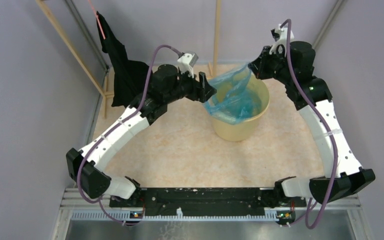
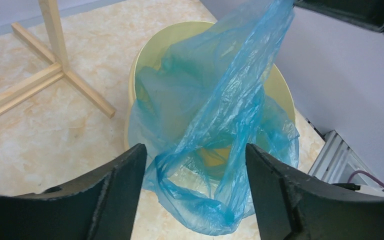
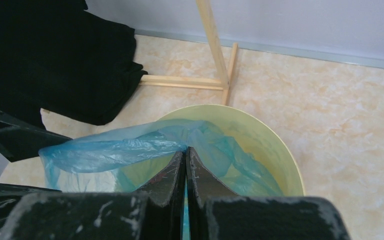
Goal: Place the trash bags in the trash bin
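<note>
The right arm is arching in from the far right, elbow bent, with the right gripper (image 3: 185, 152) pressing its fingers together on a fold of the light-blue trash bag (image 1: 232, 95) and holding it taut above the yellow trash bin (image 1: 240, 131). The bag is draping partly inside the bin and partly over its near-left rim. The left arm is stretching across the table (image 1: 180, 150), its left gripper (image 2: 195, 150) spread wide just beside the bag and gripping nothing, while a black cloth (image 1: 122, 75) is hanging behind it.

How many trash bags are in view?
1: the blue trash bag hangs half inside the yellow bin, its top pinched by the right fingers. Others beneath it may be hidden.
</note>
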